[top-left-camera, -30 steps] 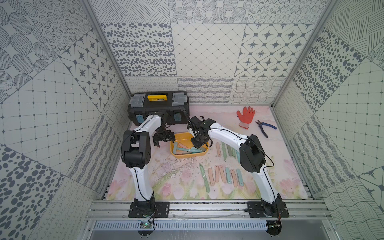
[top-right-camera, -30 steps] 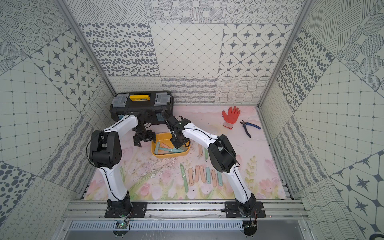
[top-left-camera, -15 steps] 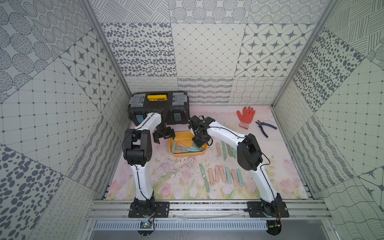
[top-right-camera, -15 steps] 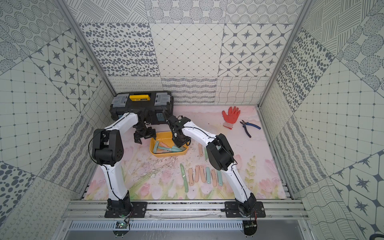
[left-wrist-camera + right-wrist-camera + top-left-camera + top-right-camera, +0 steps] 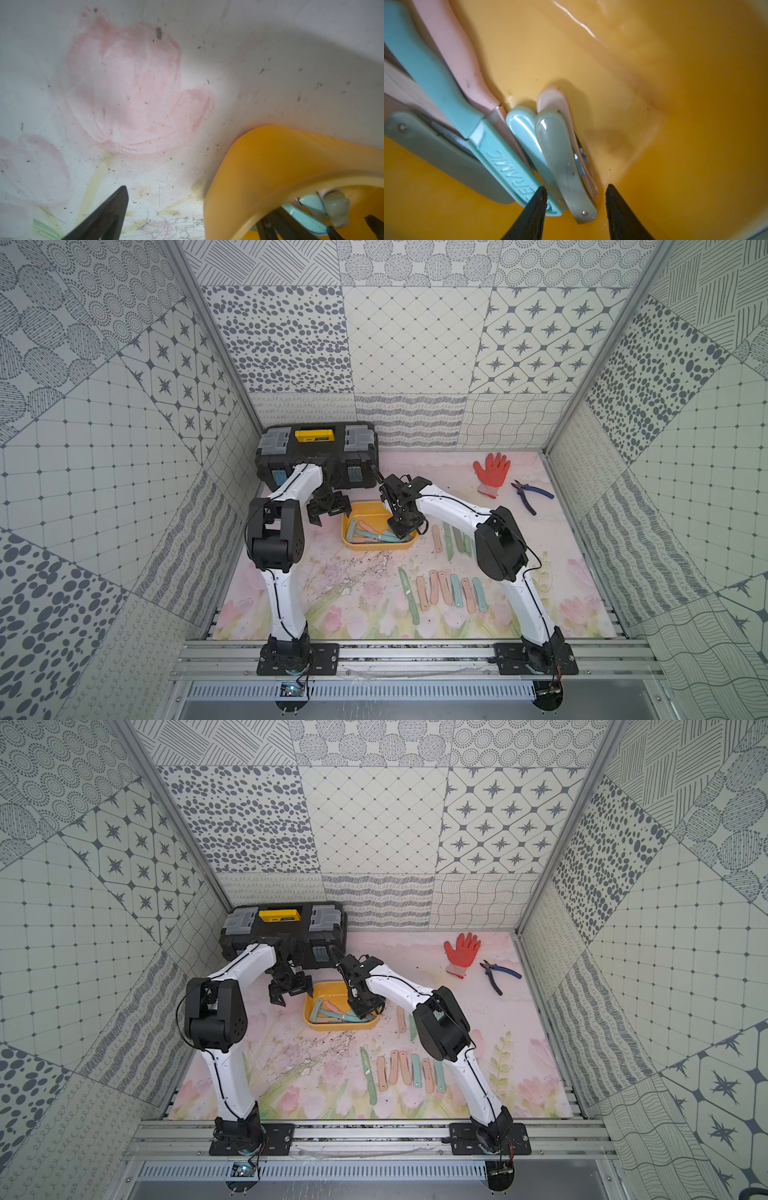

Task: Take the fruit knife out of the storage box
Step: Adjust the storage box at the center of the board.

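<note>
The yellow storage box (image 5: 376,548) (image 5: 338,1028) sits mid-table with several fruit knives in it. My right gripper (image 5: 401,526) (image 5: 575,207) is down inside the box, open. Its fingertips (image 5: 536,205) straddle the pivot end of a folded grey-green fruit knife (image 5: 562,158), with a gap on each side. A teal sheathed knife (image 5: 436,68) and a pink one (image 5: 460,58) lie beside it. My left gripper (image 5: 328,512) (image 5: 191,228) is open at the box's left back corner (image 5: 280,158). One of its fingers (image 5: 108,214) is outside the wall, and nothing is held.
A black toolbox (image 5: 318,448) stands behind the box against the back wall. A row of knives (image 5: 444,591) lies near the front, with more (image 5: 457,537) to the right of the box. An orange glove (image 5: 491,472) and blue pliers (image 5: 530,497) lie at the back right.
My right gripper's jaws have spread slightly around the grey-green knife. Both arms have barely shifted.
</note>
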You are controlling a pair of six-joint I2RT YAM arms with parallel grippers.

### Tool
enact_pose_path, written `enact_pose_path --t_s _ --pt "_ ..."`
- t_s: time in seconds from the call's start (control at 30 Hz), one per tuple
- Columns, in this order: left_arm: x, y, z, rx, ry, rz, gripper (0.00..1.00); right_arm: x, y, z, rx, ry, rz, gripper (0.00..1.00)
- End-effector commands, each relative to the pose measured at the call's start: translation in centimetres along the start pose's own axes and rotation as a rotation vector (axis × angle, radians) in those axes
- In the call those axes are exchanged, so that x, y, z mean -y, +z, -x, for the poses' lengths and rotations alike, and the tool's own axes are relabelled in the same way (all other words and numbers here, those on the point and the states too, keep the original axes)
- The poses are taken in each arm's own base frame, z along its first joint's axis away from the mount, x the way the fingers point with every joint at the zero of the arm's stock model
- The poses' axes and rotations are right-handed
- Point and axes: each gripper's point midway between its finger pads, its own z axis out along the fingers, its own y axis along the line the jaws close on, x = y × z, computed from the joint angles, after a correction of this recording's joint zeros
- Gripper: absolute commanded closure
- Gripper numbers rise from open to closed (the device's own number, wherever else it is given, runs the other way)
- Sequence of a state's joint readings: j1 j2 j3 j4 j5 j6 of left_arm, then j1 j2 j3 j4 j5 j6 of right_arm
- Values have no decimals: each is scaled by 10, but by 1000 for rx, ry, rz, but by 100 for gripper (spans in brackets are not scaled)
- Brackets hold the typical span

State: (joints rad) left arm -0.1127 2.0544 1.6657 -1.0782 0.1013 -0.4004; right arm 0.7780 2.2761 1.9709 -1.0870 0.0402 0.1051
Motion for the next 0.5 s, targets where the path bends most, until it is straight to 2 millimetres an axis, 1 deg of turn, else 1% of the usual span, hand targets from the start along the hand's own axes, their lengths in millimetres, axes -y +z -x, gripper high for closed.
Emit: enact_pose_path --t_s 0.0,0.13,0.27,0.37,0.47 --pt "2 -8 -3 10 -1 5 9 3 -21 7 54 15 12 48" --pt "6 -13 -9 5 18 -6 9 -3 -24 23 84 -14 46 48" --pt "12 -21 -19 4 40 -40 9 -4 -17 30 63 -51 47 48" --pt "18 -28 -30 13 76 -100 9 -5 -10 33 64 -72 47 48" --pt "13 -27 -42 13 82 -98 8 -7 -6 37 66 -87 57 48"
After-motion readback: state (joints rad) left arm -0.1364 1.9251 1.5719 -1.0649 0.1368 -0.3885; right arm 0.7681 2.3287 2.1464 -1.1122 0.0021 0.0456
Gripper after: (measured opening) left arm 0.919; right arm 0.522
